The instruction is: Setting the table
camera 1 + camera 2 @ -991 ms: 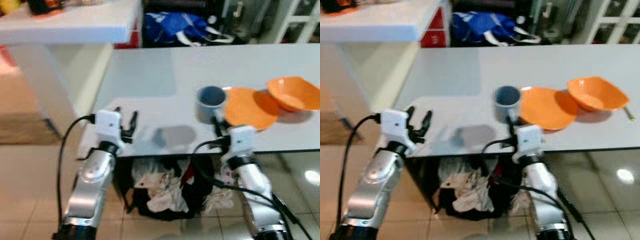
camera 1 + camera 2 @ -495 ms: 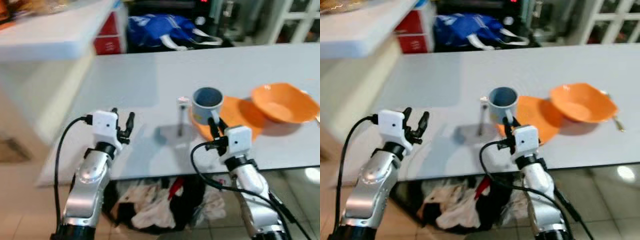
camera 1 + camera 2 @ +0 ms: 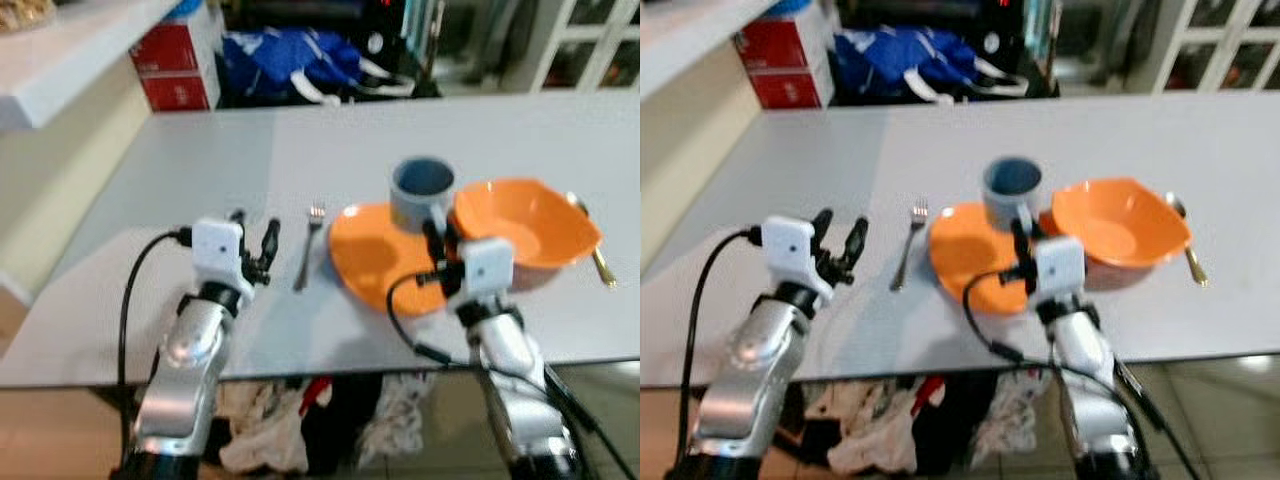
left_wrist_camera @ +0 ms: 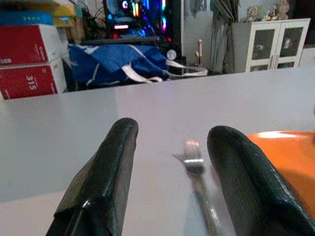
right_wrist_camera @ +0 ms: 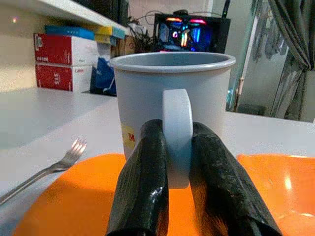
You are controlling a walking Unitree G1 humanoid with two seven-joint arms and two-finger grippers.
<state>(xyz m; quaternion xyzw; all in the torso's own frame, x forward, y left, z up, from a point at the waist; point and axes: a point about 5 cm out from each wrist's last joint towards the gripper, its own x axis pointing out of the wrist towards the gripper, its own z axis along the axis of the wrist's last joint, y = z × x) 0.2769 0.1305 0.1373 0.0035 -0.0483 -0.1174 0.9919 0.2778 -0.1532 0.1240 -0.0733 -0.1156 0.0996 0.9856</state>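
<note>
So the right hand [image 5: 177,196] is clenched on the handle of the blue-grey mug [image 3: 421,190], one black finger [image 5: 142,187] on each side of it. The mug sits at the far right edge of the orange plate [image 3: 375,255], seemingly over it, though I can't tell whether it's resting on the plate or lifted a bit. Just right of the plate is an orange bowl [image 3: 525,225], and its near-left rim overlaps the plate's edge. A gold-coloured utensil [image 3: 598,262] lies on the tabletop [image 3: 200,160] right beside the bowl, on its right side; too blurry to say whether it's a spoon or a knife.

The left hand [image 3: 254,240] hovers over the tabletop with its fingers [image 4: 106,172] spread apart, holding nothing. A silver fork [image 3: 307,250] lies between that hand and the plate, tines pointing to the far side.

Past the far edge of the tabletop there's a blue bag [image 3: 280,60] and a couple of red boxes [image 3: 180,70]. Under the near edge sits a pile of clothes [image 3: 290,430].
</note>
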